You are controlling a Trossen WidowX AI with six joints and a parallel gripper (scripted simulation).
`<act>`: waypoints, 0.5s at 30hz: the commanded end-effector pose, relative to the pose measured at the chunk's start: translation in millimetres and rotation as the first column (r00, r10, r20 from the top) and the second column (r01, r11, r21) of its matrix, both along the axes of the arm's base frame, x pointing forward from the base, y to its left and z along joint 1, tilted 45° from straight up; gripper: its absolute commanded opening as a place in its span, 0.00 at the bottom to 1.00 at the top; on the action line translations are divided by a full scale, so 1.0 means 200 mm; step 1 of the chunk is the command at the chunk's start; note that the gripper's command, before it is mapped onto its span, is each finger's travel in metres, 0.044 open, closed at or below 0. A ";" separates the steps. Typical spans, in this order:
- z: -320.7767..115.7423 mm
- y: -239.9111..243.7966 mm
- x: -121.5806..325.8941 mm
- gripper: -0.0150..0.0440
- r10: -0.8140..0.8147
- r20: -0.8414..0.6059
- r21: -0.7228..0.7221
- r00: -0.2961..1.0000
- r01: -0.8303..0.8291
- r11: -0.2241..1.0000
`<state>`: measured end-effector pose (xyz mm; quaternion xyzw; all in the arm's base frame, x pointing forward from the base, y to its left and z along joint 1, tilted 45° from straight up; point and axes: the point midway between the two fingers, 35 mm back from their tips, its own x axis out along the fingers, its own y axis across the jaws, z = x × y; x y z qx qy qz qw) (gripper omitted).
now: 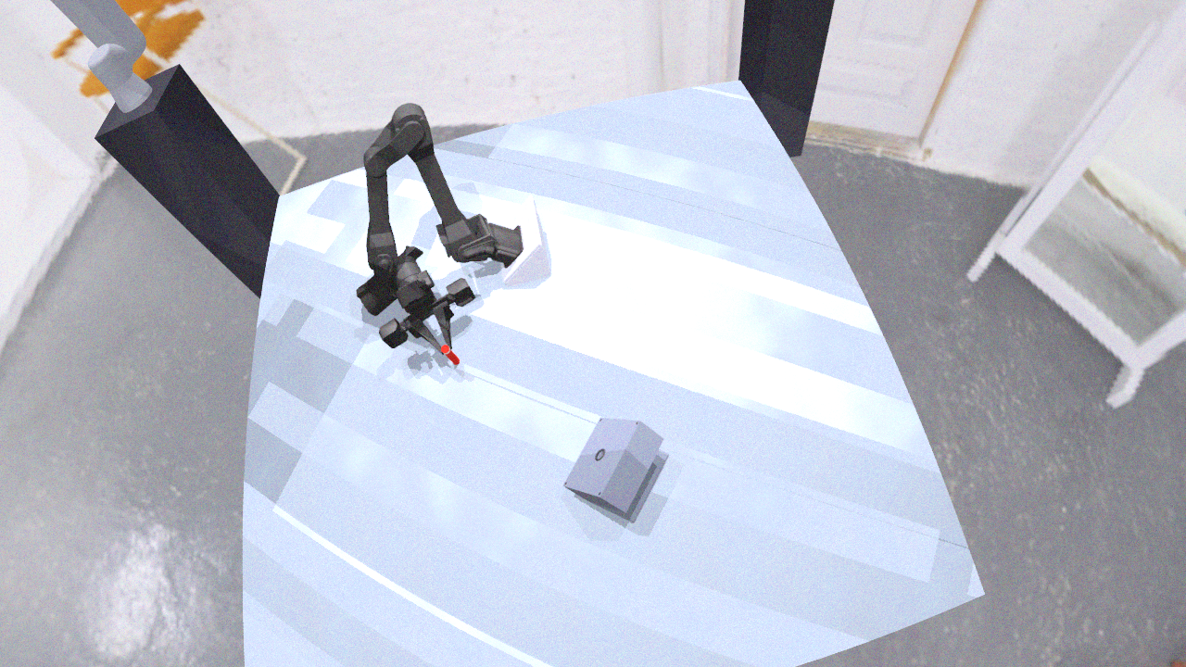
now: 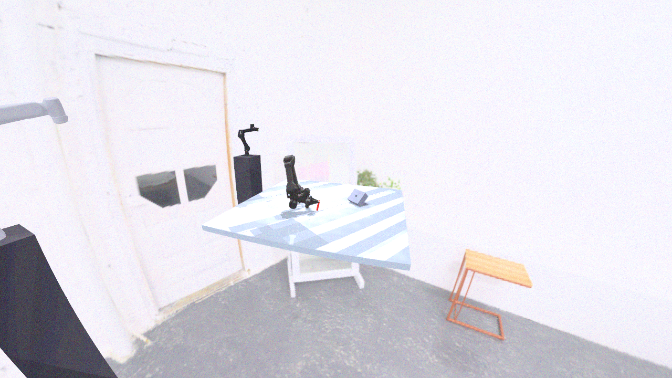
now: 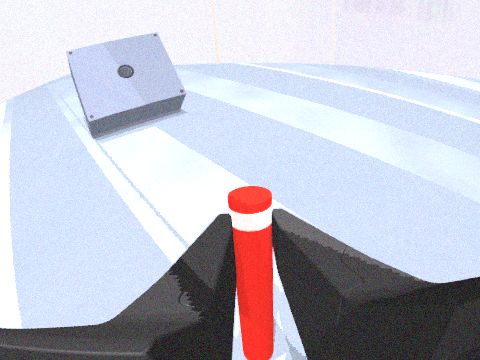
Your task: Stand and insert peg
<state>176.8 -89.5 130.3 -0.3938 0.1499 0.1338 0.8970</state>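
The fingers (image 1: 446, 348) (image 2: 318, 202) are closing on the red peg (image 1: 450, 357) (image 2: 317, 206) (image 3: 253, 280), parted only by its width and gripping near the white band (image 3: 251, 220). The banded end is pointing up and the plain end down toward the counter (image 1: 746, 497) (image 2: 328, 234) (image 3: 325, 145). The exterior view is showing a nearly upright peg with a slight lean; whether its foot is touching, I cannot tell.

Step in hand, by my judgement: standing the peg up for its first release. The next move is calling for squaring the peg, seating its plain end flat, then opening gently; letting go while it is leaning would risk a topple.

The sloped panel (image 1: 609, 464) (image 2: 357, 197) (image 3: 127, 80) is sitting well apart, its hole (image 1: 599, 454) (image 2: 356, 195) (image 3: 125, 71) showing no peg. Nothing visible is standing between peg and panel. The white wedge (image 1: 530, 257) is lying by the arm's base, away from that path.
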 end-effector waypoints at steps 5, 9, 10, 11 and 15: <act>-0.01 -0.01 0.00 0.34 -0.003 0.000 0.000 1.000 0.003 1.000; -0.01 -0.02 0.00 0.34 -0.006 0.000 -0.001 1.000 0.006 1.000; -0.01 -0.02 0.00 0.34 -0.006 0.000 -0.001 1.000 0.006 1.000; -0.01 -0.02 0.00 0.34 -0.006 0.000 -0.001 1.000 0.006 1.000; -0.01 -0.02 -0.01 0.34 -0.006 0.001 0.000 1.000 0.006 1.000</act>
